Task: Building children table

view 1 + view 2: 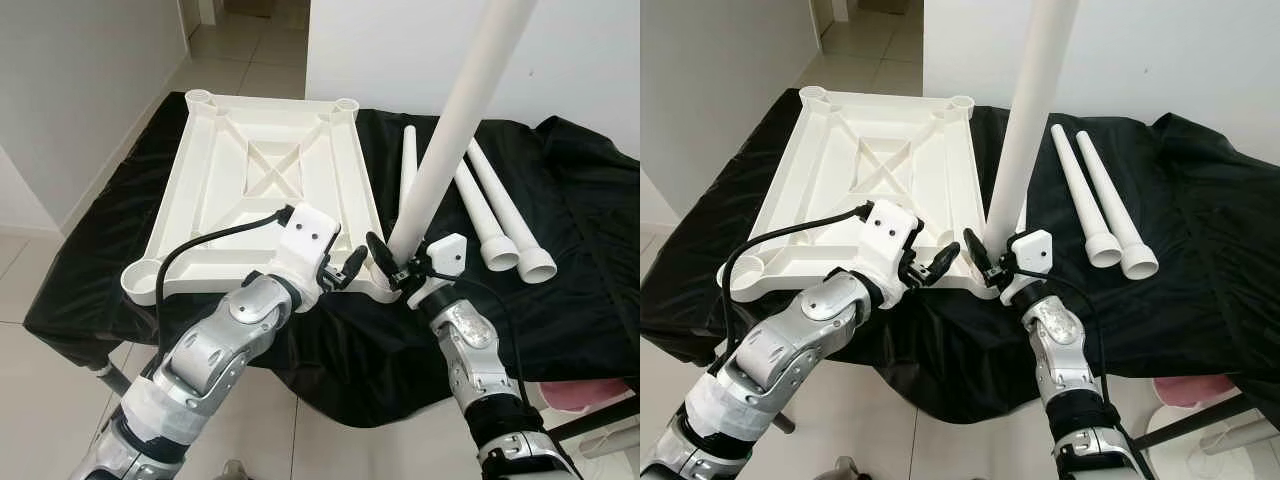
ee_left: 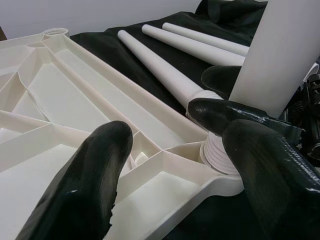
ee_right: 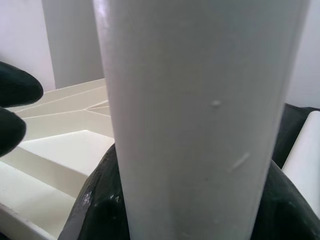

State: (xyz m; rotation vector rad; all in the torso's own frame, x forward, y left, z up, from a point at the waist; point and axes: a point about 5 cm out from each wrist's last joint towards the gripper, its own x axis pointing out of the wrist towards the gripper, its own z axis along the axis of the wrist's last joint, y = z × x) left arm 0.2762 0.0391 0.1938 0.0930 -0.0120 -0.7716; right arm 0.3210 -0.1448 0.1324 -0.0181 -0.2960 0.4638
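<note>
The white plastic tabletop [image 1: 250,170] lies upside down on a black cloth, with round sockets at its corners. My right gripper [image 1: 395,258] is shut on a white table leg [image 1: 460,110] and holds it upright, slightly tilted, at the near right corner socket. In the left wrist view the leg's lower end is hidden behind the right gripper's fingers, beside that socket. My left gripper [image 1: 345,270] is open just left of that corner, over the tabletop's near edge, its fingers [image 2: 85,185] apart with nothing between them. The right wrist view shows the leg [image 3: 200,100] close up between the black fingers.
Three more white legs [image 1: 480,210] lie side by side on the black cloth [image 1: 580,240] right of the tabletop. The cloth hangs over the front edge. Tiled floor and a white wall lie to the left. A pink object [image 1: 590,400] sits low at the right.
</note>
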